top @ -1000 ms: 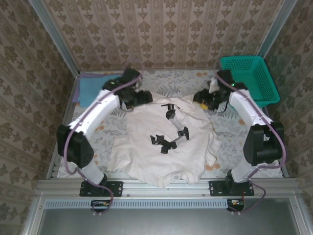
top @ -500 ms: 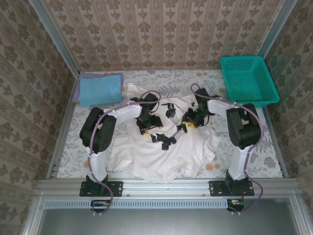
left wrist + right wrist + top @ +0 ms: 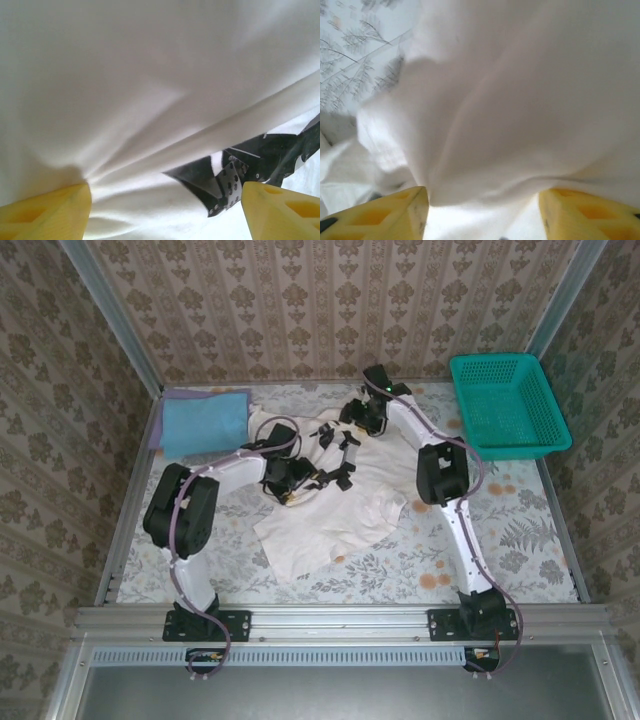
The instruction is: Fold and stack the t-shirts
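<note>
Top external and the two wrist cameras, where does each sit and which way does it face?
Top external: above and behind the arm bases, looking down at the floral table; left arm, right arm, left pincer and right pincer at the off-white cotton t-shirt with black print.
Left wrist: on that wrist, facing past its yellow fingers into shirt cloth and print.
Right wrist: likewise, yellow fingers below, cloth ahead, table upper left.
All three share the off-white shirt.
</note>
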### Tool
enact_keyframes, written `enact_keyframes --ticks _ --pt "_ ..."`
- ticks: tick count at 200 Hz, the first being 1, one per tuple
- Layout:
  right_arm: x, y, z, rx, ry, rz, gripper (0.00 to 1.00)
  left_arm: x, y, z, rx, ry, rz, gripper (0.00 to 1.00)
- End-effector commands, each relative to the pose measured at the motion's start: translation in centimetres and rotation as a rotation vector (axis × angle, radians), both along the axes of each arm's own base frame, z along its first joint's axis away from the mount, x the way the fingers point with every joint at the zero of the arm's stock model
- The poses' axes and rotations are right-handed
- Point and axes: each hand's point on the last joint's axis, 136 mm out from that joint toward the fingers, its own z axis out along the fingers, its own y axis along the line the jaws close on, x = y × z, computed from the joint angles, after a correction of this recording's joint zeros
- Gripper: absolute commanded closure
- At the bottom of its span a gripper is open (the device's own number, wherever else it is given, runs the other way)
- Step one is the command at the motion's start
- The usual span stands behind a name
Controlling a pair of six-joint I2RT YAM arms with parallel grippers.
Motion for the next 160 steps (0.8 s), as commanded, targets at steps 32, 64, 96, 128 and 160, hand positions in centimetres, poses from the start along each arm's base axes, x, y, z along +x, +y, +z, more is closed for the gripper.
enact_keyframes --ticks 32,64,96,128,160 --pt "-4.3 -1.9 12.8 -0.107 -0.102 0.09 0.27 1.6 -0.4 6.8 -0.043 -0.156 -0.078 0.14" --pt "-9.0 -4.1 16.4 -0.203 -0.058 0.164 0.3 -0.9 1.8 9.0 0.038 -0.124 -0.163 0.15" --pt "-12.4 -5.9 17.6 -0.183 0.039 0.18 0.31 -5.8 4.3 7.8 0.101 -0.032 -0.257 0.19" --pt "-12.5 -8.8 19.8 -0.168 0.017 0.125 0.27 -10.3 5.7 6.3 0.102 0.046 -0.355 0.19" --pt "-13.4 -12.1 22.0 -0.094 0.032 0.077 0.27 -14.0 5.2 4.9 0.083 0.129 -0.491 0.21"
